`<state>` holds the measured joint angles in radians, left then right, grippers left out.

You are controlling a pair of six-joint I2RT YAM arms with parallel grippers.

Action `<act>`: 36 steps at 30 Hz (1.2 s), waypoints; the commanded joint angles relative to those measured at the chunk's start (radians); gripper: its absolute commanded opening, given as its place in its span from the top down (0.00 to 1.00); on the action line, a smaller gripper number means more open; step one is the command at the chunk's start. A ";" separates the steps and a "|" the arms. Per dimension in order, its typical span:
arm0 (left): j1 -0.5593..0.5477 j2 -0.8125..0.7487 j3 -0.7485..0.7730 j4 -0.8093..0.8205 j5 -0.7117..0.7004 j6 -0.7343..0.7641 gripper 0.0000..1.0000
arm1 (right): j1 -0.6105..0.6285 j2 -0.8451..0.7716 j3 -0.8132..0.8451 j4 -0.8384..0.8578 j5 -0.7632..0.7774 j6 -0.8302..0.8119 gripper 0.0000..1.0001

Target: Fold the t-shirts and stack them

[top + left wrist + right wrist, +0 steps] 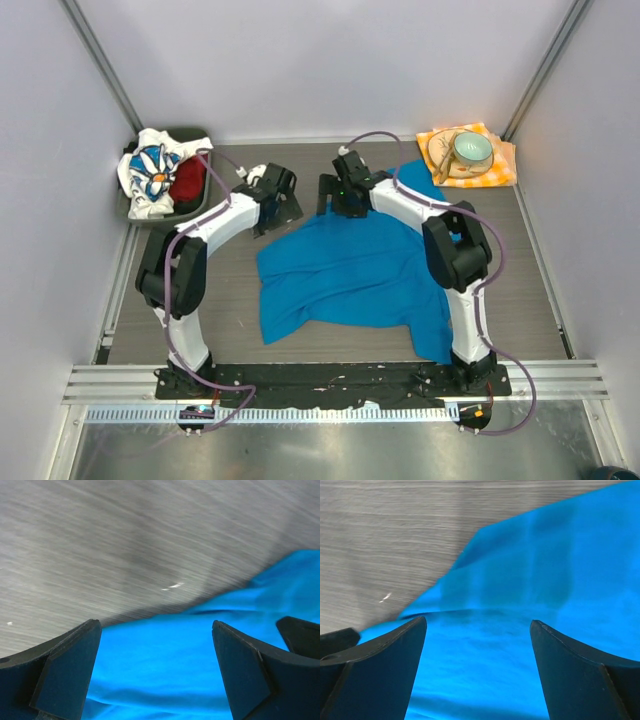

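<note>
Top external view, centre frame: we see the blue t-shirt [350, 270] lying rumpled on the table [540, 300]. Our left gripper [156, 672] and right gripper [477, 672] stand released, spread wide over its upper edge, grasping nothing. Upper left, the daisy-print t-shirt [150, 170] and red t-shirt [188, 182] sit in a dark bin [195, 133].

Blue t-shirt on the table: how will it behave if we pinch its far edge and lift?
Likely floppy: the bright blue cloth t-shirt lies in soft folds, so it should drape from a pinch. Probably light: it lies thin and flat on the grey wood-grain table. Pushed, it would probably bunch, not slide whole.
</note>
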<state>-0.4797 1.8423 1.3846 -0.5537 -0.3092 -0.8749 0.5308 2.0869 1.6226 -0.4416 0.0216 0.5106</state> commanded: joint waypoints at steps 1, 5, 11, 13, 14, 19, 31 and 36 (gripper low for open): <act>0.070 -0.040 -0.068 -0.015 0.012 -0.029 0.03 | 0.055 0.065 0.155 -0.032 -0.064 0.006 0.10; 0.119 -0.104 -0.166 0.024 0.009 -0.058 0.03 | 0.095 0.142 0.281 -0.054 -0.092 0.014 0.10; 0.165 -0.195 -0.269 0.031 -0.007 -0.076 0.03 | 0.143 0.255 0.431 -0.137 -0.114 0.039 0.14; 0.171 -0.213 -0.298 0.032 -0.010 -0.087 0.03 | 0.158 0.283 0.445 -0.154 -0.109 0.045 0.15; 0.173 -0.225 -0.306 0.029 -0.008 -0.087 0.03 | 0.162 0.289 0.447 -0.164 -0.106 0.046 0.15; 0.179 -0.261 -0.354 0.035 -0.005 -0.101 0.03 | 0.178 0.259 0.384 -0.180 -0.062 0.039 0.16; 0.188 -0.265 -0.381 0.054 0.010 -0.104 0.03 | 0.210 0.118 0.154 -0.220 0.142 -0.053 0.18; 0.190 -0.261 -0.383 0.063 0.013 -0.110 0.03 | 0.210 0.088 0.053 -0.198 0.208 -0.061 0.63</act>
<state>-0.2977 1.6077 1.0000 -0.5255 -0.2939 -0.9661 0.7341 2.2147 1.7355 -0.6079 0.1425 0.4644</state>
